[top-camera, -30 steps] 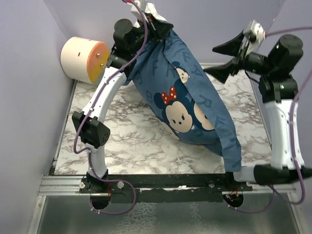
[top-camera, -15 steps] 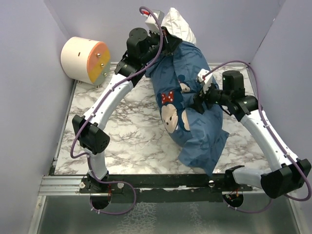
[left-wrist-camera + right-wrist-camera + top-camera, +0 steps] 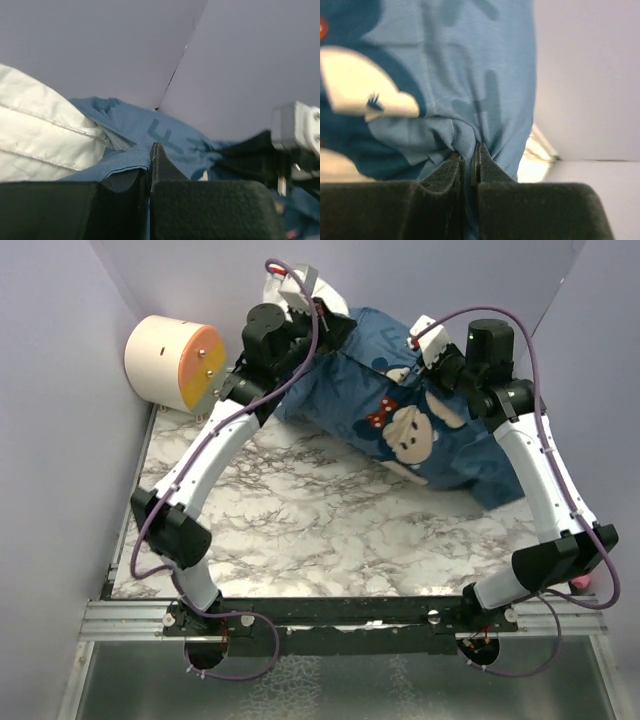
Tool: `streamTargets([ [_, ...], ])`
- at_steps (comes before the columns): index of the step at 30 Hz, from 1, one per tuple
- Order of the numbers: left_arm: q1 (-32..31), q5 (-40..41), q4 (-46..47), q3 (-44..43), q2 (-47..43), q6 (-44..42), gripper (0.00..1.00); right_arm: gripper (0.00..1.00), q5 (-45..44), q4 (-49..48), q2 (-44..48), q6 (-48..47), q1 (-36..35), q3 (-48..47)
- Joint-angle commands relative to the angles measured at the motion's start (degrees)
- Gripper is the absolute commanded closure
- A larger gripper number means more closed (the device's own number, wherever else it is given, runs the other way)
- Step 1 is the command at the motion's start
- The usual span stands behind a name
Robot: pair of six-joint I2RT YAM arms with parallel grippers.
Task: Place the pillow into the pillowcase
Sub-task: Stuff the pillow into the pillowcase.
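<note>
Pillowcase (image 3: 420,425) held up in the air above worktop's (image 3: 300,530) far part, pinched by both clamped claws: left claw (image 3: 150,165) at mouth end, right claw (image 3: 469,162) farther along; pillow (image 3: 40,135) apparently mostly inside.

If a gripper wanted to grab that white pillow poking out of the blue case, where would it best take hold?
Probably the bare white corner of the pillow, coming from the far left, past the left gripper. It is the only part outside the pillowcase; the rest is covered in blue fabric. Both grippers are pinching the case, the right gripper on a gathered fold, so neither is free.
</note>
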State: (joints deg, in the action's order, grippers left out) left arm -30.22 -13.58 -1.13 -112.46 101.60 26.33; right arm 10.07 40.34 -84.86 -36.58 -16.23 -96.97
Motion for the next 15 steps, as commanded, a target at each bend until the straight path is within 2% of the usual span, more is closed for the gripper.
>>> streamTargets([
  [1,-1.4,-4.4,14.6,6.0,-15.1,1.8,1.0,0.99,-17.3,-19.6,0.9,-12.1,4.4,-9.3],
  [3,-1.4,-5.6,17.6,13.3,-19.3,2.8,1.0,0.99,-14.3,-22.7,5.4,-15.0,4.4,-3.0],
  [5,-1.7,-8.9,21.0,22.4,-23.5,4.9,1.0,0.99,-9.7,-25.4,12.3,-18.3,4.4,9.3],
  [7,-2.5,-13.4,22.6,32.6,-27.6,7.2,0.99,0.97,-5.5,-23.5,19.6,-21.4,4.8,22.3],
  [9,-4.7,-15.8,22.9,43.2,-32.4,8.0,0.8,0.78,-2.1,-18.0,26.1,-22.2,5.5,32.8],
  [11,-6.9,-15.5,22.9,53.6,-38.9,8.9,0.56,0.52,3.4,-10.4,31.3,-19.9,6.5,39.3],
  [13,-7.8,-13.9,21.4,62.2,-46.7,10.0,0.48,0.31,12.9,-0.1,35.3,-18.0,6.6,39.7],
  [15,-7.8,-10.4,15.4,67.5,-55.3,9.9,0.45,0.17,24.0,8.9,36.7,-16.5,6.6,37.1],
])
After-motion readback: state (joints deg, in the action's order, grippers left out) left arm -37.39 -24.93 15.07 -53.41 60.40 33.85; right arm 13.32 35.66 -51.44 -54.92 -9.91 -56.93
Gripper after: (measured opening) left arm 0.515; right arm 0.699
